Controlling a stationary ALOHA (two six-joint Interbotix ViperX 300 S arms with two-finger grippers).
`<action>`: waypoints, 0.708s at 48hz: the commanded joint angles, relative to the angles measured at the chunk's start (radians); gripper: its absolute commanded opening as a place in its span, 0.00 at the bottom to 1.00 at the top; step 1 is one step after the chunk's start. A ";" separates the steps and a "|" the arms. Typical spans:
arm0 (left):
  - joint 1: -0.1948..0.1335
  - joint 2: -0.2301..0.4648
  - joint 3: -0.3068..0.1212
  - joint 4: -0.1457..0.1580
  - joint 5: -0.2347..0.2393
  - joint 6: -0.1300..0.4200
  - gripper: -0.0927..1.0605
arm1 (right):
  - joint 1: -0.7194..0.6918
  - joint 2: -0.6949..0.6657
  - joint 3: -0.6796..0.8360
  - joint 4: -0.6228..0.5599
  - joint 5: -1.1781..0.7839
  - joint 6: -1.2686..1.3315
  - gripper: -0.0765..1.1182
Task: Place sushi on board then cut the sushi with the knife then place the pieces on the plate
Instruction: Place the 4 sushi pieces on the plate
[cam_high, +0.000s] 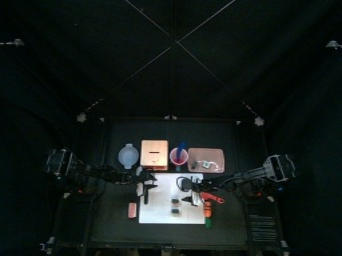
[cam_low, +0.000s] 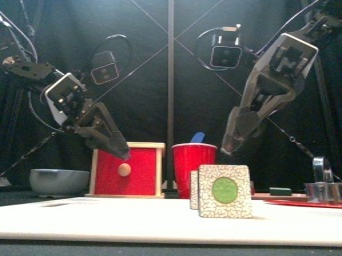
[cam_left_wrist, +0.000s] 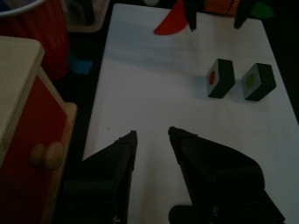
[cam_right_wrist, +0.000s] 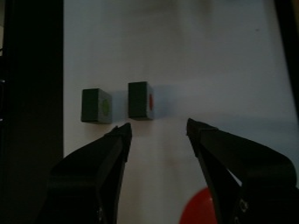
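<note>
My left gripper (cam_left_wrist: 152, 132), mostly open, and right gripper (cam_right_wrist: 160, 124), wide open, hover empty above two sushi pieces (cam_right_wrist: 142, 99) on the board (cam_right_wrist: 216, 61).

Flat cutting board (cam_low: 134, 222): plain white, no markings.
Nearer square toy sushi slice (cam_low: 225, 190): dark green edge, cream speckled face, green oval centre.
Second sushi slice (cam_left_wrist: 219, 79): same dark green edge, red centre.
Pale wooden box (cam_low: 127, 148): red drawer front, light wooden knob (cam_low: 124, 170).
Round plastic cup (cam_low: 194, 165): solid red; blue knife handle (cam_low: 198, 137) above rim.
Small two-handled bowl (cam_low: 59, 181): blue-grey.
Flat tray (cam_high: 206, 158): pink.
</note>
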 joint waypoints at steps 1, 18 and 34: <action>0.002 -0.005 -0.021 -0.003 -0.005 0.000 0.74 | 0.023 0.038 -0.064 0.009 -0.008 0.000 0.79; 0.002 -0.005 -0.020 -0.003 -0.003 0.005 0.74 | 0.029 0.158 -0.147 0.012 -0.009 0.000 0.79; 0.000 -0.003 -0.015 -0.002 -0.005 0.005 0.74 | 0.005 0.210 -0.179 0.014 -0.002 0.000 0.70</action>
